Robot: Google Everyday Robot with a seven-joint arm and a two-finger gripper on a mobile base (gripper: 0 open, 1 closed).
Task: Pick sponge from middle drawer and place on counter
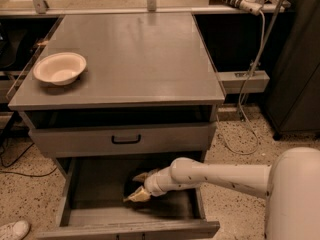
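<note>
- Wide grey metal middle drawer [92, 189] is pulled out.
- White robot arm's gripper [138, 186] is down inside that drawer, near its middle, low over the floor.
- Can't tell if it's open or clamped.
- Small dark green sponge [129, 187] sits in the drawer, right at the gripper tip.
- Flat grey brushed-metal counter [135, 54] is above the drawer and holds a white round bowl [60, 68].

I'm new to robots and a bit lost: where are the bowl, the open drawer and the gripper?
white bowl [59, 69]: camera view, its inner hollow.
middle drawer [92, 186]: camera view, bare floor, left part.
gripper [137, 187]: camera view, its front end, down inside the middle drawer.
</note>
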